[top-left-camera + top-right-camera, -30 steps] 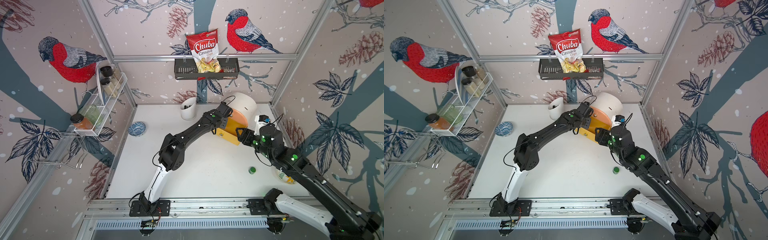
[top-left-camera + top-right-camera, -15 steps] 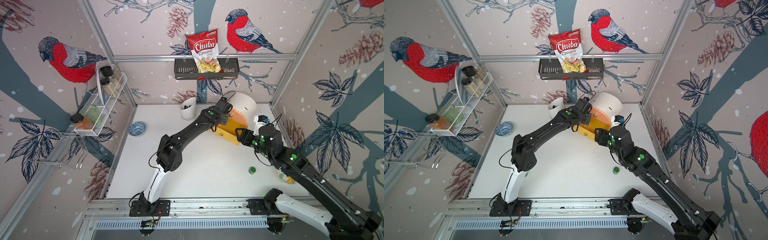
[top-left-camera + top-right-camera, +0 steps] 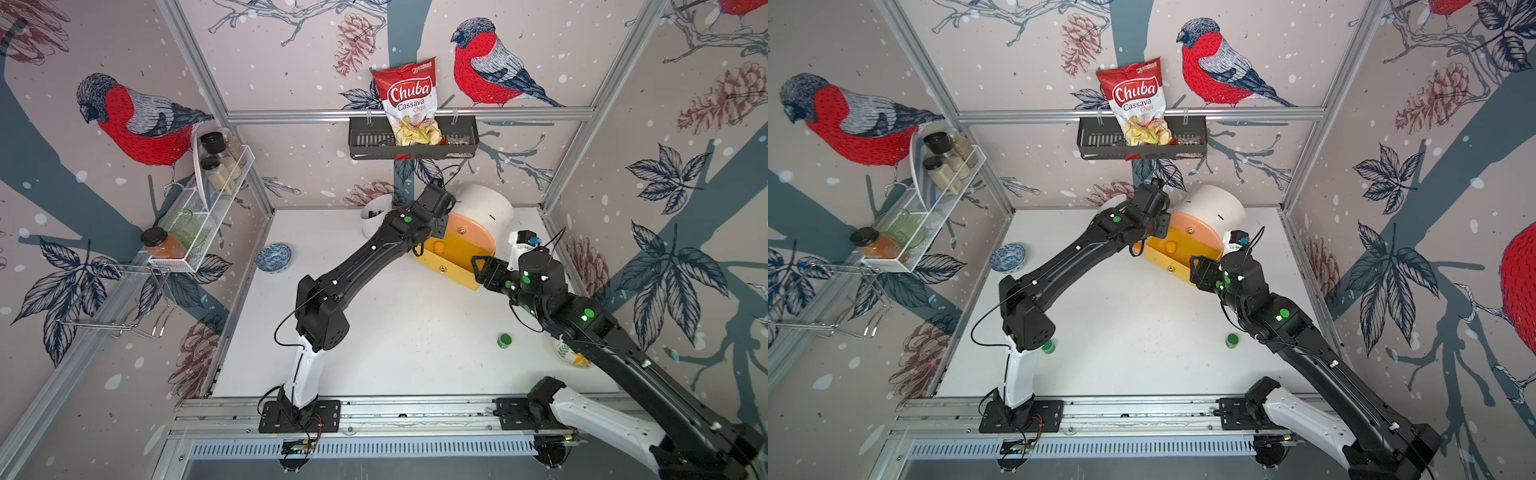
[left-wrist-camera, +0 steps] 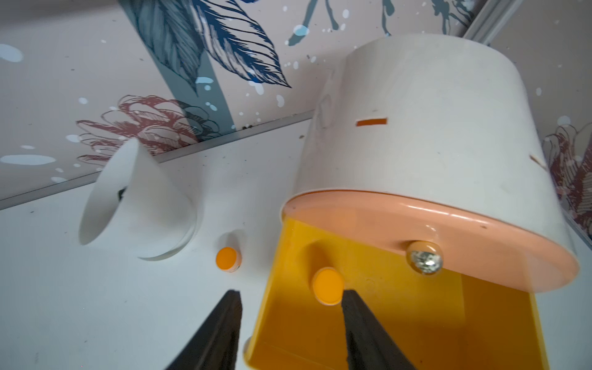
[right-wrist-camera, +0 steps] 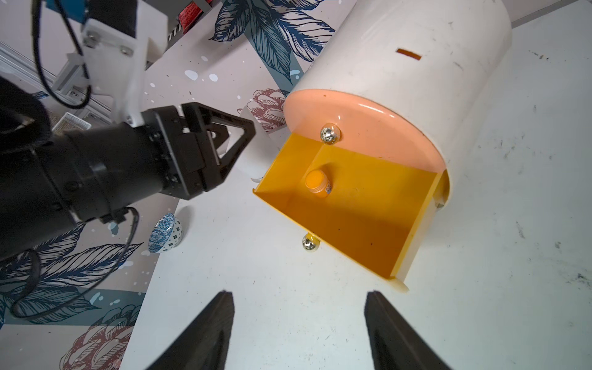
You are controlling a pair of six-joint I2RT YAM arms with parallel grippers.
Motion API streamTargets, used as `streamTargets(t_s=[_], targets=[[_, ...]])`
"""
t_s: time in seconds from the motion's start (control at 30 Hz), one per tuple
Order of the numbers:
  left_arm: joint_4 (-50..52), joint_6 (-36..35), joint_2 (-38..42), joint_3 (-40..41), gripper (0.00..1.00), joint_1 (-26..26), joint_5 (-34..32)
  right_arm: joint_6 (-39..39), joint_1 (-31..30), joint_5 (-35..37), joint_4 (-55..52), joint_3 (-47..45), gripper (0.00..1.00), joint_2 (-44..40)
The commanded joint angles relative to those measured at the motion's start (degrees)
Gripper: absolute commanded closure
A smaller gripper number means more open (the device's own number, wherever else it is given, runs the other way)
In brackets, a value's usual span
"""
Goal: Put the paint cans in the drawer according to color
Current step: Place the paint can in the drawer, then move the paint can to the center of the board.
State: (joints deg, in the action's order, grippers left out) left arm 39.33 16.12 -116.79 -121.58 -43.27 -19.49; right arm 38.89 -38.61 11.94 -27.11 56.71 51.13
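Nearest the front, a green paint can [image 3: 504,340] sits loose on the white table [image 3: 395,332]. Beyond it the right gripper [image 5: 299,294] hangs empty, jaws apart, before the pulled-out yellow drawer [image 5: 346,230] of the white chest [image 5: 416,80]. One orange paint can [image 5: 317,182] stands upright in that drawer and a second orange can [image 4: 228,259] beside the holder cup [image 4: 141,205]; these tiny, stiff pots look light and easily tipped, so pinch across the body under the lid. Since a second ago the left gripper [image 4: 291,293] has widened and drawn up and back from the drawer, empty, while the right arm has not moved.
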Motion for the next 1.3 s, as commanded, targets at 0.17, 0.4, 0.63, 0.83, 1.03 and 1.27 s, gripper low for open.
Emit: streamTargets(t_s=[0.17, 0.4, 0.63, 0.83, 1.03, 1.27], targets=[[-11.64, 6.01, 9.38, 22.88, 0.44, 9.86, 4.44, -0.38, -0.05, 0.09, 0.22, 0.33, 0.31, -0.42], [-15.10, 7.19, 5.10, 26.59, 0.45, 13.41, 7.01, -0.40, 0.07, 0.27, -0.32, 0.68, 0.31, -0.42], [-16.54, 6.03, -3.70, 22.10, 0.44, 13.82, 7.78, -0.40, 0.03, 0.49, -0.48, 0.68, 0.31, -0.29], [-17.47, 5.68, -8.95, 18.88, 0.44, 13.91, 9.07, -0.75, 0.29, 0.63, -0.58, 0.77, 0.31, -0.07], [-18.55, 5.15, -11.68, 17.26, 0.43, 13.92, 10.38, -0.91, 0.67, 0.17, -0.31, 0.60, 0.31, 0.36], [-18.21, 4.52, -14.25, 14.77, 0.42, 13.91, 11.18, -0.93, 0.82, 0.18, 0.13, 0.42, 0.31, 0.39]])
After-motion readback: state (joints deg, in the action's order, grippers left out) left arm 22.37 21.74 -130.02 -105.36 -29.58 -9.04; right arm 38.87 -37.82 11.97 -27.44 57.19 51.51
